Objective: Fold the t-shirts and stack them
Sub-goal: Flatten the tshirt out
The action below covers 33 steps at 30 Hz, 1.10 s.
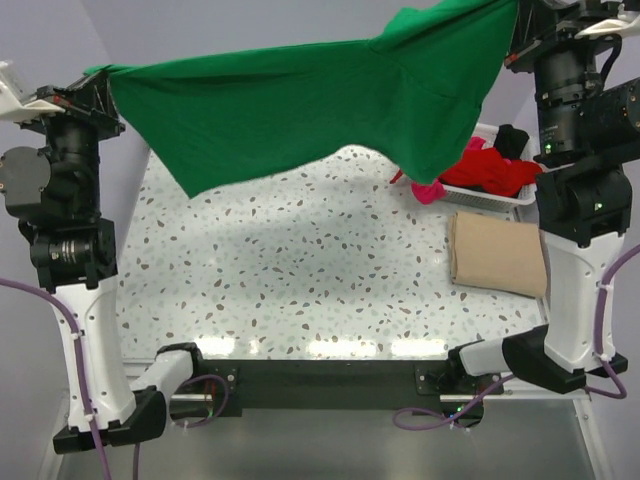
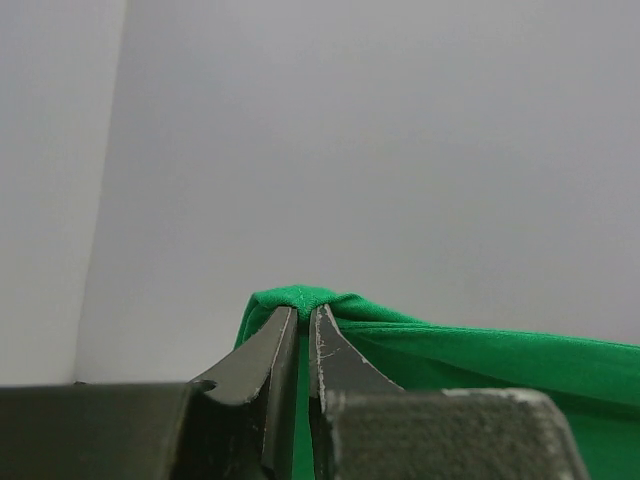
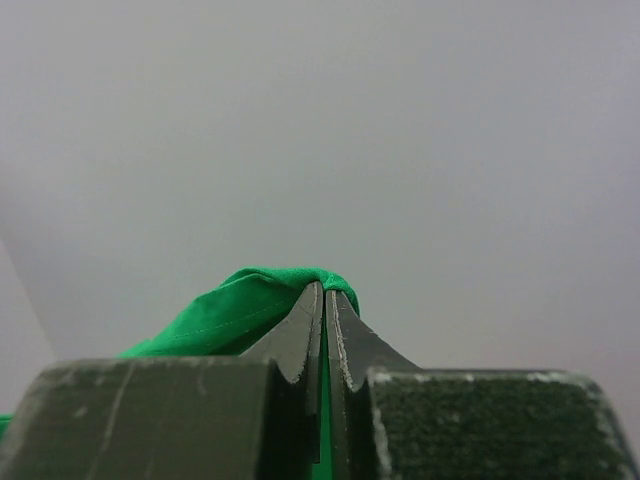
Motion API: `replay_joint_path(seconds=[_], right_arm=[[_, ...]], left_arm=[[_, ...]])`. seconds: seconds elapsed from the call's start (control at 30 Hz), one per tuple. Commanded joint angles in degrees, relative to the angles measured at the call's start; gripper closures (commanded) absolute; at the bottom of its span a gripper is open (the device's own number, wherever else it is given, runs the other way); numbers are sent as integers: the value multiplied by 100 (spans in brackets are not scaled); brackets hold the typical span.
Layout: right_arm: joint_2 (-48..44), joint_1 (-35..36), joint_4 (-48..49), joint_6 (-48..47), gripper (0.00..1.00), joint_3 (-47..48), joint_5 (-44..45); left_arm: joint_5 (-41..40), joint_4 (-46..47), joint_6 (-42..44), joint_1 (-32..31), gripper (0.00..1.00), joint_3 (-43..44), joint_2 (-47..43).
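Aloft between both arms, the bright green t-shirt (image 1: 300, 110) hangs stretched above the speckled table (image 1: 300, 270), its smooth cloth sagging in soft folds and drooping lowest toward the left. The left gripper (image 2: 305, 310) and right gripper (image 3: 323, 290) each pinch a bunched edge, dark scuffed fingers pressed tight on the fabric. A tan t-shirt (image 1: 497, 253) lies folded in a flat rectangle at the table's right, just in front of a white lattice basket (image 1: 487, 198) holding crumpled red (image 1: 492, 168), magenta (image 1: 430, 190) and black (image 1: 512, 140) shirts.
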Motion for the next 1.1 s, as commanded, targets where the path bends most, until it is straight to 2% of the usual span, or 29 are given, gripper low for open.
replay_joint_path(seconds=[0.0,0.1,0.3,0.47,0.5,0.53,0.57,0.6,0.63,0.67,0.7,0.73,0.77,0.8,0.83,0.9,0.97,1.07], right_arm=[[115,-23,390,-273,100,219,38],[281,-14,565,-212,100,210,-59],[1081,-14,575,-53,100,219,-120],[2504,-14,504,-62,100,271,-199],[2802,-14,496,-36,100,385,-217],[3353,-14,435,-35,100,499,-278],[3698,-23,434,-18,100,622,-279],[3989,-23,443,8,100,902,-375],[4287,-14,434,87,100,1070,-367],[4926,-23,451,122,100,1237,-401],[5202,-14,425,175,100,1621,-376],[5526,-23,338,236,91,1825,-384],[5947,-14,276,289,66,1993,-410],[6091,-14,250,333,54,2099,-428],[6127,-23,284,377,32,2022,-515],[5910,-5,398,509,18,1393,-595],[5611,38,609,501,10,889,-718],[5100,135,496,492,6,194,-928]], left_arm=[[-694,136,233,43,100,-59,-105],[-816,136,242,43,100,-226,-97],[-835,461,224,52,100,-1157,368],[-703,1101,453,60,100,-1667,1623],[-686,1321,488,78,100,-1694,2130],[-642,1410,567,113,100,-1659,2753],[-581,1454,576,131,100,-1572,2759],[-493,1463,585,166,100,-1441,3412],[-396,1464,602,175,100,-1065,3758],[-265,1464,681,183,96,-879,4083],[-63,1420,690,175,75,-677,4670],[-18,1315,664,175,62,-240,4945],[96,1184,629,175,51,-9,5192],[149,1008,603,166,39,193,5516],[202,780,585,175,36,448,5606],[413,534,523,175,32,512,5608],[562,427,515,175,31,363,5467],[851,216,453,166,30,-172,5055]])
